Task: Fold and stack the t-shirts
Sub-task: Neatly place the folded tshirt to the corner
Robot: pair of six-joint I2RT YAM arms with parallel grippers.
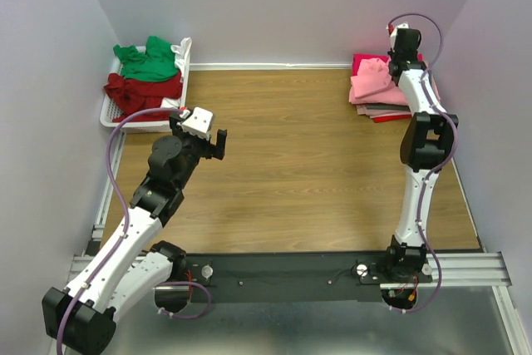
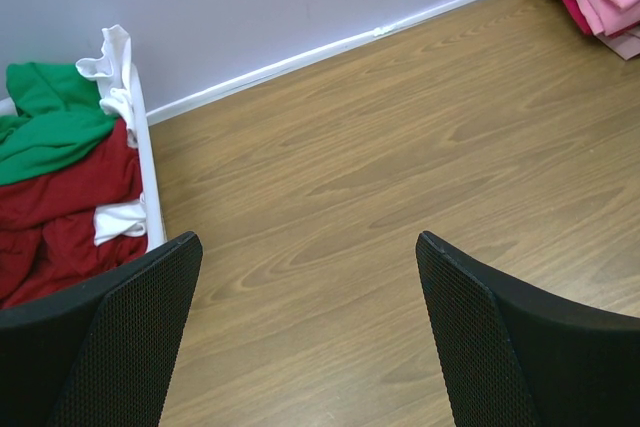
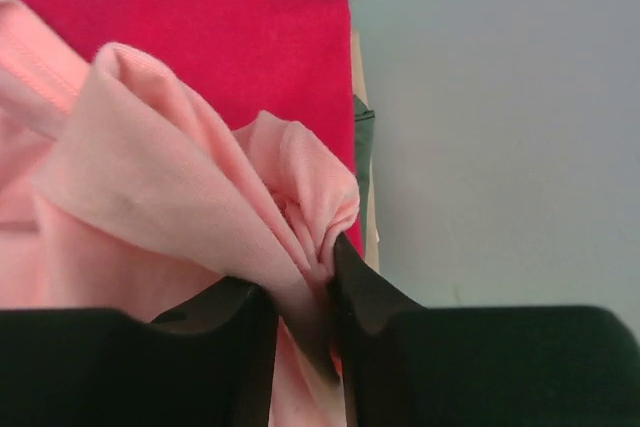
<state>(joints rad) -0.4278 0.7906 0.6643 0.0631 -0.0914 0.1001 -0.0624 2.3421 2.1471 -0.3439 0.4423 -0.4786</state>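
Observation:
A light pink t-shirt (image 1: 374,82) lies rumpled on top of a stack at the back right, over a magenta t-shirt (image 1: 366,62) and greyish layers beneath. My right gripper (image 1: 399,60) is down at the stack's far right corner. In the right wrist view this gripper (image 3: 300,272) is shut on a bunched fold of the light pink t-shirt (image 3: 170,177), with the magenta t-shirt (image 3: 250,37) behind. A green t-shirt (image 1: 150,60) and a dark red t-shirt (image 1: 141,91) fill the basket. My left gripper (image 1: 218,140) hovers open and holds nothing, its open jaws (image 2: 308,239) over bare wood.
The white slotted basket (image 1: 184,64) stands at the back left against the wall; its rim (image 2: 150,187) shows with white cloth (image 2: 120,217) draped over it. Walls close in the wooden table on the left, back and right. The stack sits close to the right wall.

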